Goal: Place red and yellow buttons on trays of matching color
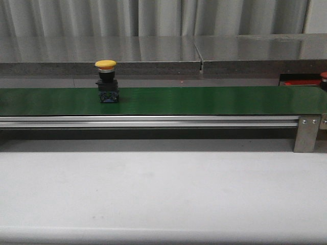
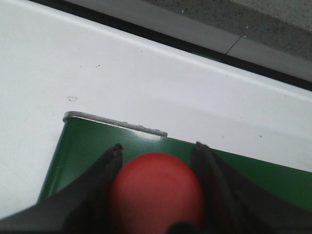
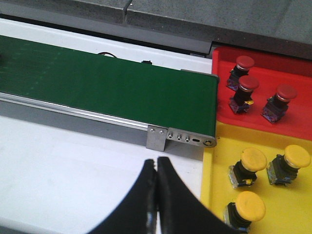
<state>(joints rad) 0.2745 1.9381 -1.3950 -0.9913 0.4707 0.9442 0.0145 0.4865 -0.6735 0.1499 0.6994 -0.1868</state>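
Green belt (image 1: 204, 99): finely textured, slight sheen. Side rail (image 1: 153, 121): brushed metal. Tabletop (image 1: 153, 194): smooth, matt white. Red tray (image 3: 273, 73) and yellow tray (image 3: 219, 161): glossy plastic. Yellow button (image 1: 106, 65) cap: smooth plastic.

A long green belt (image 1: 204, 100) crosses the white table (image 1: 153, 194).

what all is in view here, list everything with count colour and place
yellow buttons: four; one upright on the belt, three on the yellow tray
red buttons: four; three on the red tray, one between the left gripper's fingers
green belt: one, running across the table
red tray: one, off the belt's end
yellow tray: one, beside the red tray
left gripper: part open around a red button
right gripper: shut, empty, over the white table
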